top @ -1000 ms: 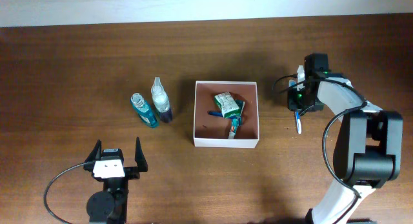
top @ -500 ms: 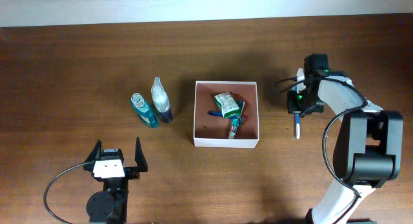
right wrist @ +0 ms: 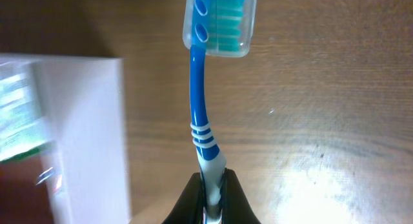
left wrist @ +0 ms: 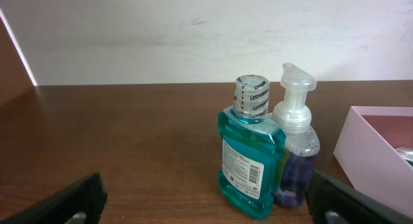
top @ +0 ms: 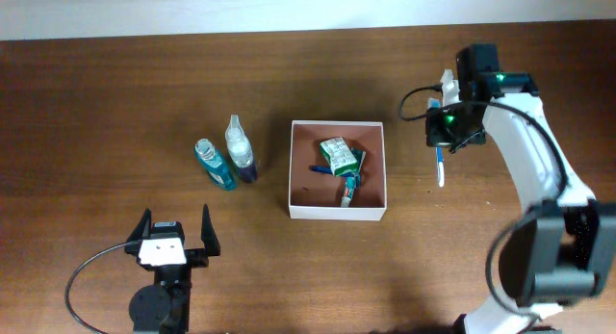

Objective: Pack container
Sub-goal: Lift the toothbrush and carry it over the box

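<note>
The container (top: 337, 211), a shallow white box with a reddish-brown inside, sits mid-table and holds a green packet (top: 338, 156) and a small tube. Its white wall shows in the right wrist view (right wrist: 84, 140) and the left wrist view (left wrist: 374, 146). My right gripper (top: 442, 146) is shut on the white end of a blue toothbrush (right wrist: 200, 95) with a clear head cap, held above the table to the right of the container. My left gripper (top: 173, 240) is open and empty near the front left. A teal mouthwash bottle (left wrist: 248, 153) and a foam pump bottle (left wrist: 298, 146) stand ahead of it.
The two bottles (top: 227, 159) stand upright and touching, left of the container. The pale wall runs along the table's far edge (top: 289, 34). The right arm's base (top: 438, 332) stands at the front right.
My right gripper has lifted the toothbrush off the table and shifted slightly toward the far side. The left arm has not moved.
</note>
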Tool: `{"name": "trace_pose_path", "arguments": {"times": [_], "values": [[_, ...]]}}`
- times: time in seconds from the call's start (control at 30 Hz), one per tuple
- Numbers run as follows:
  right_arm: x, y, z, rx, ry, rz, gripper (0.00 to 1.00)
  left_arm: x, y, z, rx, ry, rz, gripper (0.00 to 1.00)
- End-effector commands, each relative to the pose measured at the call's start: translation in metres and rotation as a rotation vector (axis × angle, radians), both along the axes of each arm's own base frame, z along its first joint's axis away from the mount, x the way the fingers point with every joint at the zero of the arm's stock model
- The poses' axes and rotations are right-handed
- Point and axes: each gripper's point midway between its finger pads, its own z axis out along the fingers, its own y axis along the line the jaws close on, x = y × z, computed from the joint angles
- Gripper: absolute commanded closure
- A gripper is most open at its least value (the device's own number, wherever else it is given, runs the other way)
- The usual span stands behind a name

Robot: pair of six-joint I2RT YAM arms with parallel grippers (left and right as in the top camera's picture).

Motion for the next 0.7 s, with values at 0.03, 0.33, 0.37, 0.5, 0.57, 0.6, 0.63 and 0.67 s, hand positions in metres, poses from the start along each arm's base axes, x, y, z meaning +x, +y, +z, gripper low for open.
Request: {"name": "trace_pose_path", "arguments": {"times": [0.03,0.33,0.37,0.5,0.57,0.6,0.63,0.67], "values": [[-0.011,0.042,0.071,0.049,-0.155,0.05,0.96,0.0,-0.002,-0.002,0.019,0.003,-0.012,0.0],[-0.033,0.11,0.092,0.119,-0.181,0.104,0.96,0.0,-0.002,-0.002,0.019,0.003,-0.012,0.0],[-0.035,0.115,0.09,0.127,-0.172,0.091,0.96,0.0,-0.002,-0.002,0.019,0.003,-0.012,0.0],[-0.038,0.129,0.081,0.151,-0.138,0.044,0.96,0.0,-0.002,-0.002,0.019,0.002,-0.012,0.01],[-0.038,0.135,0.078,0.154,-0.131,0.046,0.96,0.0,-0.002,-0.002,0.019,0.003,-0.012,0.0],[-0.038,0.137,0.077,0.154,-0.128,0.052,0.96,0.0,-0.002,-0.002,0.019,0.003,-0.012,0.01],[-0.039,0.139,0.075,0.153,-0.124,0.057,0.96,0.0,-0.002,-0.002,0.019,0.003,-0.012,0.01],[-0.039,0.141,0.073,0.152,-0.117,0.057,0.96,0.0,-0.002,-0.002,0.019,0.003,-0.012,0.0]]}}
